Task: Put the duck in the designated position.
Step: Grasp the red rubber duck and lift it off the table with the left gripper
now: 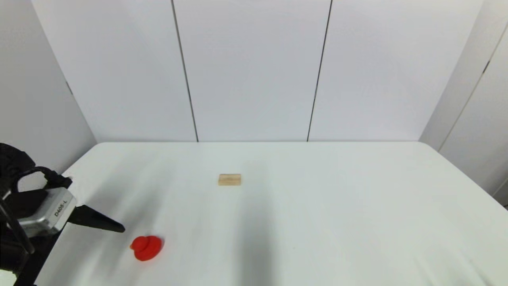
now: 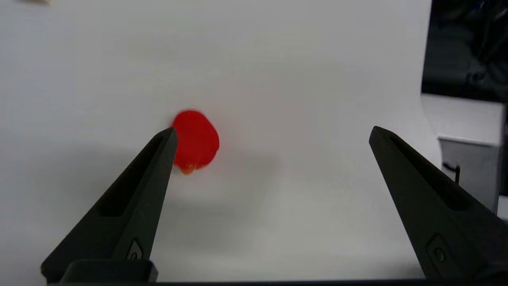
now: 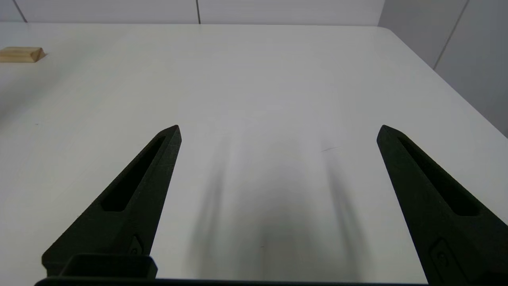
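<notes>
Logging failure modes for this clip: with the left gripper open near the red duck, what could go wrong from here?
1. The duck sits off-centre, by one finger of the open left gripper; that finger might nudge the duck instead of straddling it.
2. The duck is small and rounded, so it may squirt out as the fingers close.
3. The table shows no mark for the target; placement could drift, perhaps toward the wooden block.

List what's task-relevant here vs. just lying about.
Task-relevant:
- duck, red, near the table's front left
- left gripper, open, empty, close beside the duck
- designated position: unmarked, cannot be told

Lying about:
- wooden block, mid-table
- right gripper, open, empty, out of the head view
</notes>
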